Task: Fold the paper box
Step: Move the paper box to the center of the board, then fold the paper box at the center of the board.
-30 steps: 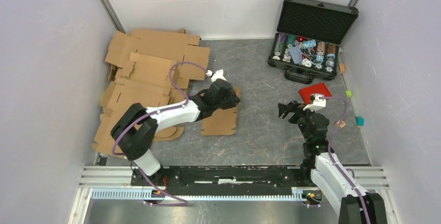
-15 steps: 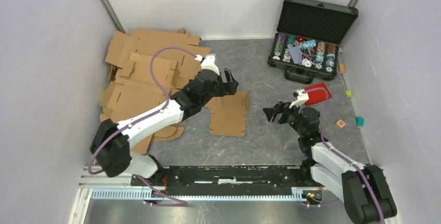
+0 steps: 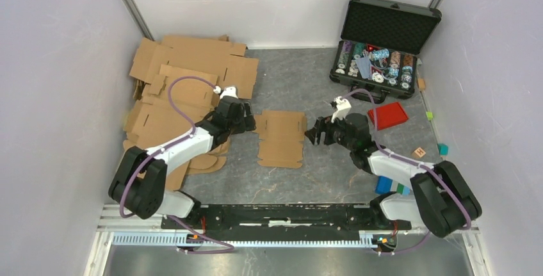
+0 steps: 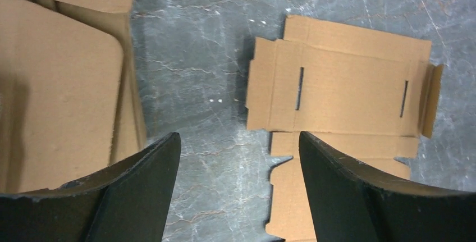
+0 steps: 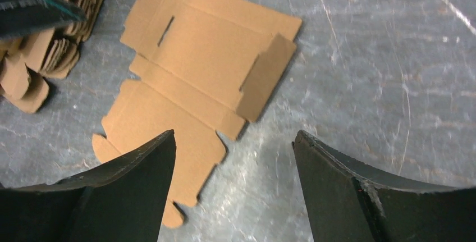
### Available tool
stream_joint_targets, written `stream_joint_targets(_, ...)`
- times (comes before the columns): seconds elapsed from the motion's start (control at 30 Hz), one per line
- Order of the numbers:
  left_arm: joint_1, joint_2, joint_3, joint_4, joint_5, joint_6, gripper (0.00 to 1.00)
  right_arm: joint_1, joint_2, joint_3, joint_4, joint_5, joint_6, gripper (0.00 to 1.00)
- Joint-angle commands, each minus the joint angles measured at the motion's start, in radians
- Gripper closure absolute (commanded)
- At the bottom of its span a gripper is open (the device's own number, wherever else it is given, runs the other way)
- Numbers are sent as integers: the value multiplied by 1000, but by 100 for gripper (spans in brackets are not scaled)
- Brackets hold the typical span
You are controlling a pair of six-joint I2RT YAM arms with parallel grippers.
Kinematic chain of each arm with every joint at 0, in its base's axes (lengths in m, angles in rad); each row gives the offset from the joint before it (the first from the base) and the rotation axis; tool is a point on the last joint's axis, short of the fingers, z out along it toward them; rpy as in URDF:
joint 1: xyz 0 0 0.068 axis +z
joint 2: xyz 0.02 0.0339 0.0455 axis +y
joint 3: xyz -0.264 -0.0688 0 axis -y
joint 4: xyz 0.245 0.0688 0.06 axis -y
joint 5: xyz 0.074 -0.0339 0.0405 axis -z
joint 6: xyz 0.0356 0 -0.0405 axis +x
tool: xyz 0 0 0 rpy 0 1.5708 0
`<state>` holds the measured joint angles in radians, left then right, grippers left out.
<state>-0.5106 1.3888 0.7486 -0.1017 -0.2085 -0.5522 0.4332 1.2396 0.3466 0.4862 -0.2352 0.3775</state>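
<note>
Extending from the near edge of the grey table [image 3: 320,180], two robot arms [image 3: 192,145] face each other across a paper box [image 3: 280,138] that lies unfolded near the middle of the table. A blue block [image 3: 383,184] sits at the near right, partly hidden by an arm. The left fingers [image 4: 140,197] are spread wide and hold nothing, hanging just beside the box's left edge. The right fingers [image 5: 359,197] are likewise parted wide and empty, just off its right edge. The box's long axis runs from near to far, with its rounded tabs pointing toward the arm bases and its slotted panel at the far end. A side flap on the edge facing the right fingers is tilted up off the table, while the other panels lie flat. Further right, a small wooden block [image 3: 419,152] and a teal cube [image 3: 443,149] rest apart from a red lid [image 3: 389,115]. A stack of larger cardboard sheets [image 3: 186,77] fills the far left corner, and an open black case [image 3: 387,29] of chips stands at the far right.
</note>
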Motion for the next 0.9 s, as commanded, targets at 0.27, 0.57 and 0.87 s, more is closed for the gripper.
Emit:
stream_joint_targets(0.27, 33, 166, 23, 141, 196, 38, 30, 51, 161, 165, -48, 119, -23, 22)
stream_joint_targets(0.57, 34, 251, 64, 138, 204, 72, 35, 158, 194, 217, -114, 297, -98, 21)
stream_joint_targets(0.87, 34, 325, 96, 178, 286, 84, 66, 183, 219, 243, -150, 347, -98, 22)
